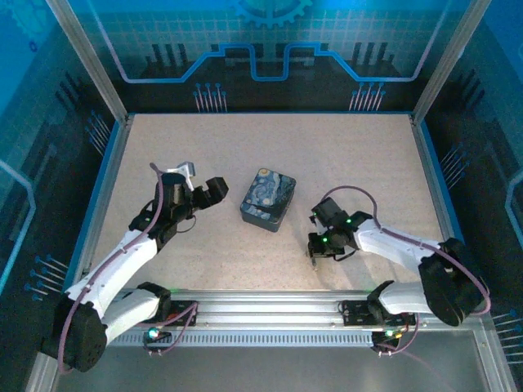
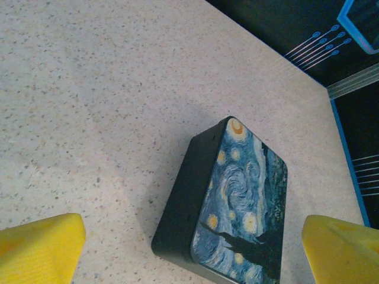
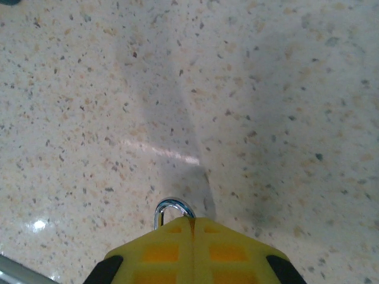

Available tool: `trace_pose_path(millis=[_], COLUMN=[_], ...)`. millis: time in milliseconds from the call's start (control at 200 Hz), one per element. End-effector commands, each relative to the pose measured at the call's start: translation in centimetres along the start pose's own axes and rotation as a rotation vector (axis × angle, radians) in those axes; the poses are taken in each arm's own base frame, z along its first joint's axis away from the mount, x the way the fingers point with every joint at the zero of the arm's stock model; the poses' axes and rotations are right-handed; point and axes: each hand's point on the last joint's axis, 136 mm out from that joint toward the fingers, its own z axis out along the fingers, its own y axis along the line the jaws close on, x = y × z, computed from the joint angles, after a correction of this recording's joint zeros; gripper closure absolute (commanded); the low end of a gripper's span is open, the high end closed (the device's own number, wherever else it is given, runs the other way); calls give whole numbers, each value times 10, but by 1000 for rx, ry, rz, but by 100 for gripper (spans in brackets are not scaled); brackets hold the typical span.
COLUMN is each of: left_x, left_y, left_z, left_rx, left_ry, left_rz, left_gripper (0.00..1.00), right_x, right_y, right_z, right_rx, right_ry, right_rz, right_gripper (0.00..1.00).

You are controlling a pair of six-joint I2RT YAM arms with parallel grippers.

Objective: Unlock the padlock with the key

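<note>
In the right wrist view, the padlock's silvery shackle (image 3: 172, 206) pokes out just past the tips of my right gripper (image 3: 192, 220). The yellow fingers are pressed together and shut on the padlock, whose body is hidden behind them. From the top view, my right gripper (image 1: 315, 250) points down at the table right of centre. My left gripper (image 2: 192, 242) is open, its yellow fingers (image 2: 41, 248) wide apart, and it hovers left of the tin (image 1: 214, 193). The key is out of view.
A blue painted rectangular tin (image 1: 268, 199) lies at the table's middle, its lid (image 2: 249, 207) close ahead of my left gripper. Metal frame posts and blue side rails (image 1: 98, 204) border the speckled table.
</note>
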Motion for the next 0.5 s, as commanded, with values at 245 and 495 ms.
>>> trace_pose_path(millis=[245, 495], left_x=[-12, -45], left_y=[6, 8], left_z=[-11, -28], left_rx=[-17, -57], left_ry=[-29, -124], left_rz=[16, 54], left_gripper=[1, 1], right_x=[-38, -85], right_y=[13, -7], right_z=[-25, -106], right_rx=[-8, 16], right_ry=[-149, -440], right_rz=[-34, -64], right_gripper=[60, 45])
